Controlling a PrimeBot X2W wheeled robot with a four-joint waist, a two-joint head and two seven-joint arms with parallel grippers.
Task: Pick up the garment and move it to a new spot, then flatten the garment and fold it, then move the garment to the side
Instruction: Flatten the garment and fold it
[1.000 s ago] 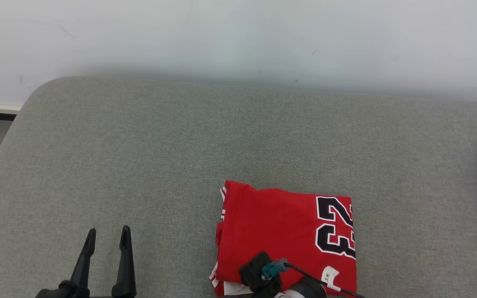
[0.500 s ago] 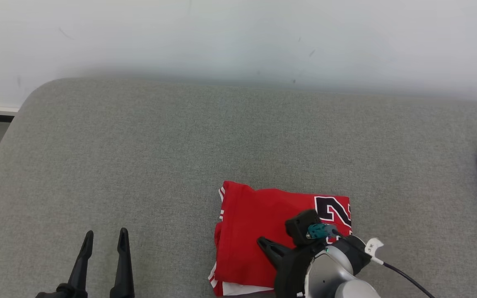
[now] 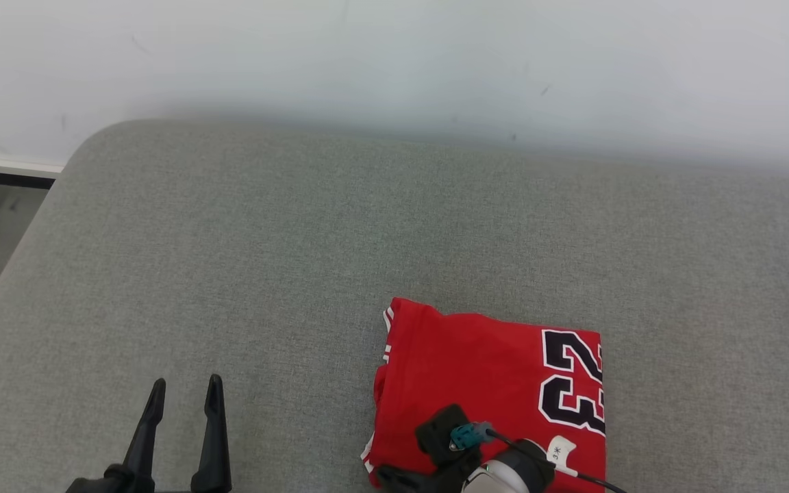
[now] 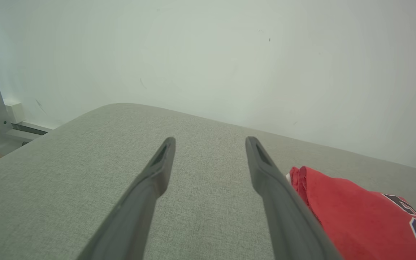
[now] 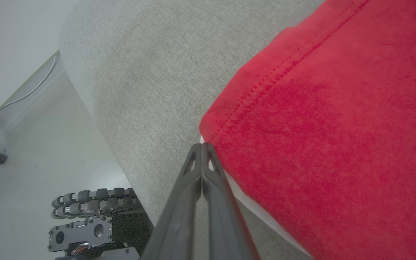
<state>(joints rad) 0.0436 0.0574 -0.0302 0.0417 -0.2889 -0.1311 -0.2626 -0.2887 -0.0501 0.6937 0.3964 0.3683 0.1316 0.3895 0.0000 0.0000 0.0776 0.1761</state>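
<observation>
The folded garment [image 3: 497, 383] is laid on the grey cushion [image 3: 230, 239], long axis 9-to-3 in the head view. The right gripper [image 5: 202, 144] is set at its near-left corner, fingers pressed together. The left gripper [image 3: 186, 380] is held wide at 9 o'clock of the garment, well apart from it.

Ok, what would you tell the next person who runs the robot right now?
Left tool: open, empty, over the cushion, left of the jersey.
Right tool: shut, tips at the jersey's near left corner; no cloth seen between them.
Jersey: folded, lying on the cushion, number 23 facing up.
Done: the folding looks finished.
Left: move the jersey to the side.
</observation>
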